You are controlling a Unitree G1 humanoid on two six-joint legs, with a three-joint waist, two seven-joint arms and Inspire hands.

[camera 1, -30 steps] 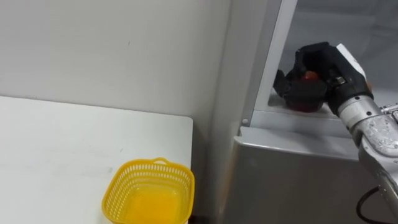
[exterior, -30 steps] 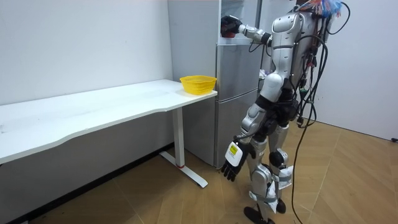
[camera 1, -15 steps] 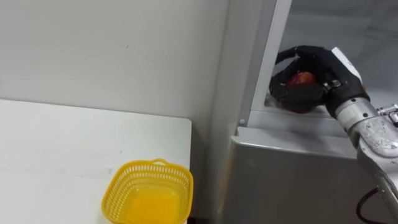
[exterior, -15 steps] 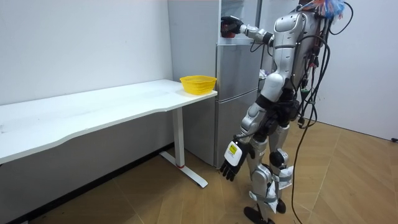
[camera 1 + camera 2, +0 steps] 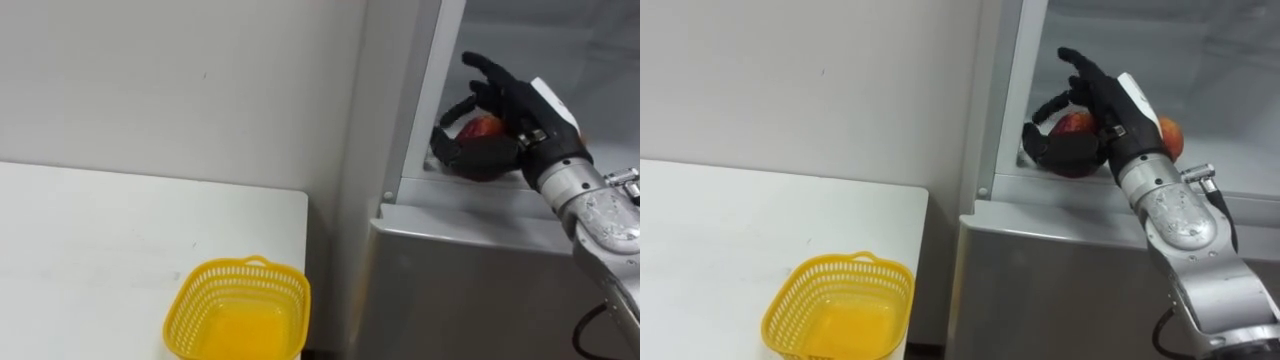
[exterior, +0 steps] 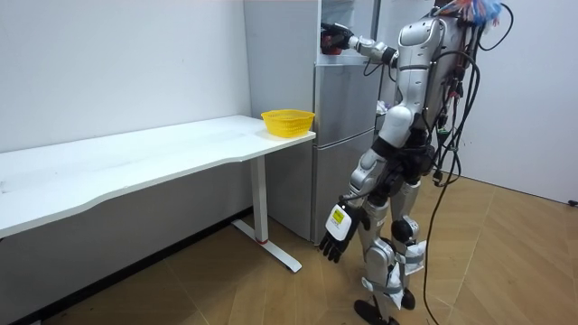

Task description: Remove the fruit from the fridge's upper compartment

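A red apple rests on the shelf of the open upper fridge compartment. My right hand is inside the compartment, right against the apple. One finger is stretched up and away from the fruit, another still curves beside it, and the thumb lies low in front of it, so the hand is open. A second reddish-orange fruit shows behind the wrist. In the room view I stand facing the fridge with my right arm raised into it. My left hand hangs open beside my leg.
A yellow plastic basket stands on the corner of the white table, just left of the fridge. The lower fridge door is closed below my arm. A plain wall runs behind the table.
My right hand's fingers have partly uncurled from round the apple, and one is now raised. The apple stays on the shelf. The left arm has not moved.
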